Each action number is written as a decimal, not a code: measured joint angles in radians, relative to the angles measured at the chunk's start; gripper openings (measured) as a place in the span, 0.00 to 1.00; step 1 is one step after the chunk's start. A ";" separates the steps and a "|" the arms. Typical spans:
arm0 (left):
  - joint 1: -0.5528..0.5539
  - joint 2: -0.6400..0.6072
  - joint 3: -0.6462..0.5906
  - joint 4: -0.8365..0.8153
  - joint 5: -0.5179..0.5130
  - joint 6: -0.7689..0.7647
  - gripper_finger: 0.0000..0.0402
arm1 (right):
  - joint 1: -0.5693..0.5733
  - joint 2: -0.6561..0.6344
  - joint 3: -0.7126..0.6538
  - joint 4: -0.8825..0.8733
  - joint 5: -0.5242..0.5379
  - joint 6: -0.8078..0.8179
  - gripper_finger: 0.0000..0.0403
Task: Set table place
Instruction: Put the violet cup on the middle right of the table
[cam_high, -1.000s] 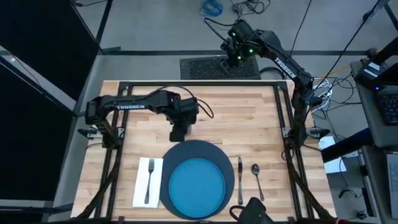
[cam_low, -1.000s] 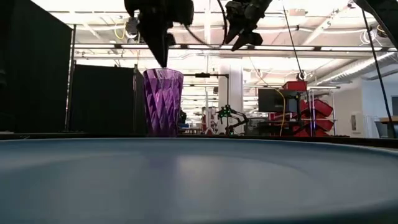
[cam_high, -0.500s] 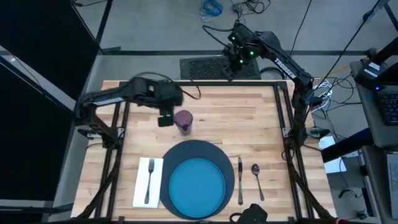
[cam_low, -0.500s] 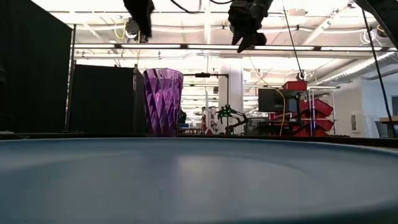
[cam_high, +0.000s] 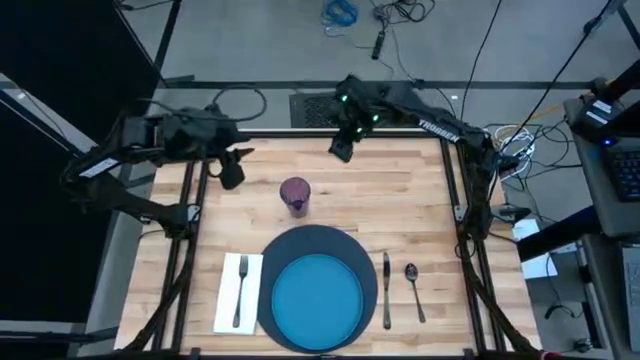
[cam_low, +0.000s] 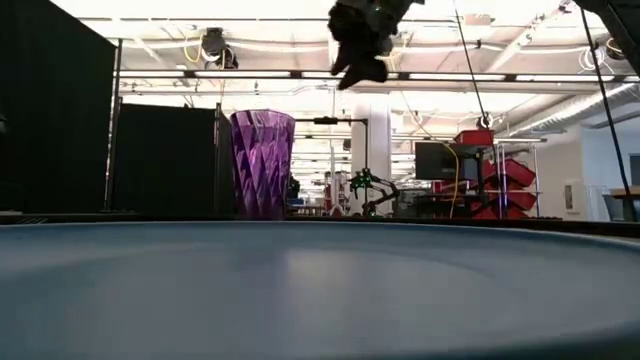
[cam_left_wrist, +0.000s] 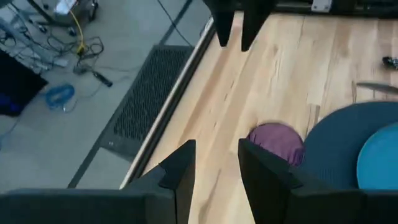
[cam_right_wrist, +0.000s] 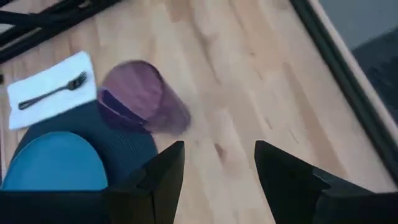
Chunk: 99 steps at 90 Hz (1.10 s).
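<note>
Place setting laid out, both tools raised clear
The purple cup (cam_high: 294, 195) stands free on the tabletop (cam_high: 400, 200) behind the mat (cam_high: 330, 245). Left tool (cam_left_wrist: 216, 177) and right tool (cam_right_wrist: 219, 171) hang spread and empty; the low view crops both arms.

Left gripper (cam_high: 232, 172), jaws parted, empty, raised at the far-left edge, arm folded outward. Right gripper (cam_high: 341, 148), jaws parted, empty, raised at the far edge, arm extended leftward.
</note>
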 joint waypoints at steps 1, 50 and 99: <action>0.000 -0.005 -0.012 0.006 -0.002 0.000 0.27 | 0.004 0.000 -0.009 0.013 0.001 0.005 0.45; 0.056 -0.321 -0.615 0.427 -0.216 0.060 0.27 | 0.102 0.000 -0.248 0.370 0.058 0.254 0.45; 0.081 -0.402 -0.864 0.628 -0.169 0.053 0.27 | 0.228 0.037 -0.250 0.379 0.261 0.303 0.45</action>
